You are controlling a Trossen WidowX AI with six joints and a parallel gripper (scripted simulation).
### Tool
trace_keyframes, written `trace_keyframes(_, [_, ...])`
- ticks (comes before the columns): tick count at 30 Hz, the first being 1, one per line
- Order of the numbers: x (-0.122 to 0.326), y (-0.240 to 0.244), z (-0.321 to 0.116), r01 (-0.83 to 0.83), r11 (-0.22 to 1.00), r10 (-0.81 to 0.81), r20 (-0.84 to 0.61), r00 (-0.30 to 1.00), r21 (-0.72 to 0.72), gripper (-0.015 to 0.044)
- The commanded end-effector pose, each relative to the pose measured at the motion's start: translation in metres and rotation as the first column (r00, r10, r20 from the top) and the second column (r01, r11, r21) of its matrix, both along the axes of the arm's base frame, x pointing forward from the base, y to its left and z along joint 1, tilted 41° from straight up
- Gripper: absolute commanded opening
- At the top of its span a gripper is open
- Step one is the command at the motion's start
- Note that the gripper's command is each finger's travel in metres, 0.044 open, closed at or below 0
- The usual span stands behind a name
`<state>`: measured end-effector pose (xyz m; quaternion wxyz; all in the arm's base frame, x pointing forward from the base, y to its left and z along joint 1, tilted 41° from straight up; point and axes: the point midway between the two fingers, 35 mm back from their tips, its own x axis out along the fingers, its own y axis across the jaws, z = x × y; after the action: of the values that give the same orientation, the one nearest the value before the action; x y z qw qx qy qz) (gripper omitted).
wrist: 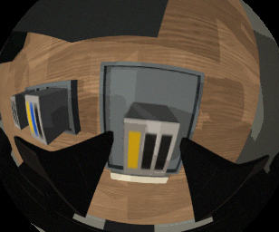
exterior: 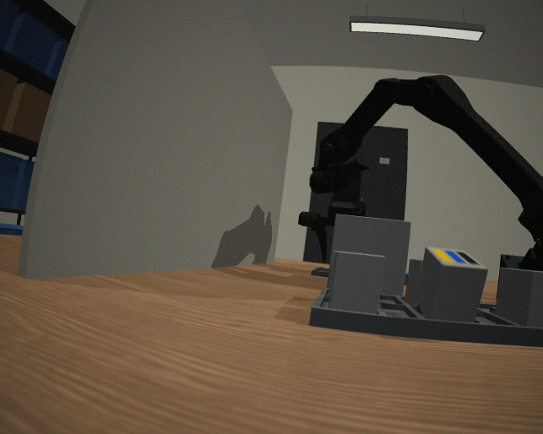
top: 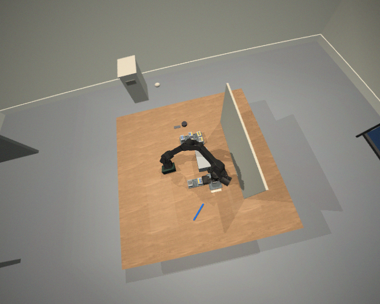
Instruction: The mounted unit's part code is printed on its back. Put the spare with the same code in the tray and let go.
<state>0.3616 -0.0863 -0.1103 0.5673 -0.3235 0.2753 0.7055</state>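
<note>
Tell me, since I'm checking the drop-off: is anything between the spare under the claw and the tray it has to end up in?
Nothing visible is. In the wrist view the spare, with its yellow and dark stripes, already sits inside the tray. The claw is open, its fingers apart on either side of the block.

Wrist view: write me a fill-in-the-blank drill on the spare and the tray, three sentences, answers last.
1. The spare below the end effector stands inside the grey ____.
2. The first stripe on the spare's code label, leftmost in the wrist view, is coloured ____.
3. The end effector's fingers stand ____, apart from the spare's sides.

Missing words: tray; yellow; open
</note>
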Motion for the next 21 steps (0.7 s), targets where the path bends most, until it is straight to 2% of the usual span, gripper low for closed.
trace_keyframes(1, [0.000, 0.000, 0.000, 0.000, 1.000, 0.000, 0.001, 1.000, 0.000, 0.0394])
trace_keyframes(3, [0.000, 0.000, 0.000, 0.000, 1.000, 0.000, 0.001, 1.000, 0.000, 0.0440])
trace_keyframes(6, [0.006, -0.013, 0.014, 0.004, 1.000, -0.004, 0.001, 1.000, -0.001, 0.0440])
trace_keyframes(13, [0.014, -0.066, 0.080, 0.022, 1.000, -0.022, -0.003, 1.000, -0.004, 0.0440])
trace_keyframes(21, [0.015, -0.067, 0.080, 0.038, 0.999, -0.038, 0.010, 0.999, -0.007, 0.0440])
